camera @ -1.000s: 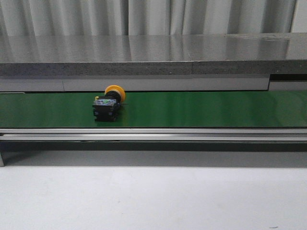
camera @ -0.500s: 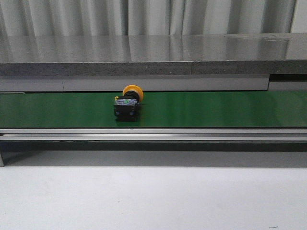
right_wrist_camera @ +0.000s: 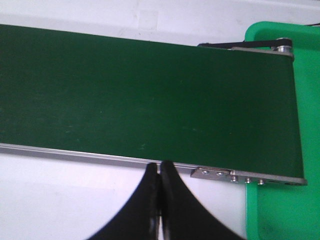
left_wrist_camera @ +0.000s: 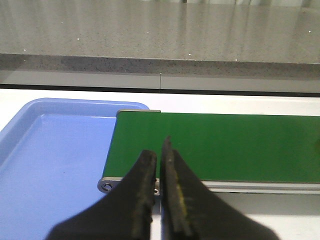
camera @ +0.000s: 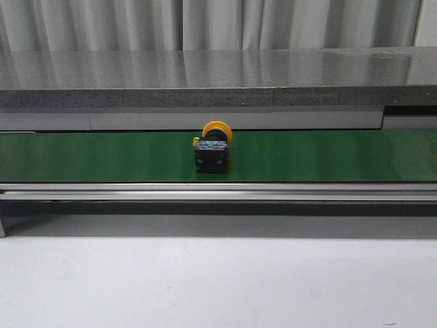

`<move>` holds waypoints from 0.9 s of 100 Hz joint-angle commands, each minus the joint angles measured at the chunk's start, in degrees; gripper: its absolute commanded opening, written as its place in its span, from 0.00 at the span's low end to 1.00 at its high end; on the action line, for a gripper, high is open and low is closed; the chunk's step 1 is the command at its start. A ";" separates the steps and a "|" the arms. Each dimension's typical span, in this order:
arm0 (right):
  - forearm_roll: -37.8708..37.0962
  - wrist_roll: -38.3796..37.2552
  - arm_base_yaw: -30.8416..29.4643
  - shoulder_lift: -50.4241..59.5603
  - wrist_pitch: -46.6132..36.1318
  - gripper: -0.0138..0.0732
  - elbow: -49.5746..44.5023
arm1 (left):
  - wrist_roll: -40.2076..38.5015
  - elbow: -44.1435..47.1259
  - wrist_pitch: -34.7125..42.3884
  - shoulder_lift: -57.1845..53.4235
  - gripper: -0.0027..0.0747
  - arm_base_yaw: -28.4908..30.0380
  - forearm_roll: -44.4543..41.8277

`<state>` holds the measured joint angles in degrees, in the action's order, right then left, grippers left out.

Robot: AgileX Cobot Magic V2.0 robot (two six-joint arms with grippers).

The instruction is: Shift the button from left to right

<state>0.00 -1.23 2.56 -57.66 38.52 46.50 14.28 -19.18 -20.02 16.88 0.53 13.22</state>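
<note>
**Button alone on the green belt, both grippers closed and empty**

On the green conveyor belt (camera: pixel 328 156), about midway along the stretch that the front view shows, lies the button (camera: pixel 212 152). It rests on its side: the round yellow-orange cap points away from the camera toward the belt's far edge, and the black boxy body faces the near edge, with tiny green and blue marks on its upper face. The body touches the belt and nothing else touches the button. Behind the belt runs a long grey speckled counter (camera: pixel 218 75) with pale curtains (camera: pixel 218 24) above it; in front of the belt lies the white table (camera: pixel 218 287), beyond the belt's metal side rail (camera: pixel 218 190).

No arm appears in the front view. In the left wrist view the left gripper (left_wrist_camera: pixel 159 160) hangs above the belt's near rail, close to the belt's end, its two dark fingers (left_wrist_camera: pixel 145 175) drawn almost together with only a thin slit between them and nothing in it. Just beside that end of the belt sits a blue tray (left_wrist_camera: pixel 45 150), its rim reaching up to the belt's end roller.

In the right wrist view the right gripper (right_wrist_camera: pixel 160 170) stands at the belt's near rail, near the belt's other end, its fingers (right_wrist_camera: pixel 150 190) pressed together and holding nothing. A green bin (right_wrist_camera: pixel 280 210) sits at that end of the belt. The button just shows at the right edge of the left wrist view, and not in the right wrist view.
</note>
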 commanded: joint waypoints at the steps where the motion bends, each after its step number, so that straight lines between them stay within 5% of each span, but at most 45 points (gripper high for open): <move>1: 0.00 0.17 0.12 -1.05 -2.49 0.08 2.16 | 0.00 -1.40 4.13 0.38 0.04 -0.33 0.46; 18: 1.22 0.17 0.12 -1.86 -2.49 0.23 2.16 | 0.00 -1.40 4.13 0.38 0.04 -0.33 0.46; 37: 2.53 0.17 0.12 -1.86 -2.61 0.73 2.16 | 0.00 -1.40 4.13 0.38 0.04 -0.33 0.46; 47: 3.90 0.17 0.12 -1.86 -2.72 0.88 2.16 | 0.00 -1.40 4.13 0.38 0.04 -0.33 0.46; 90: 10.53 0.23 4.85 -6.34 -7.55 0.89 2.22 | 0.00 -1.40 4.13 0.38 0.04 -0.33 0.46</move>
<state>9.02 -1.23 5.48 -63.00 36.09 46.73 14.28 -19.18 -20.02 16.88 0.53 13.22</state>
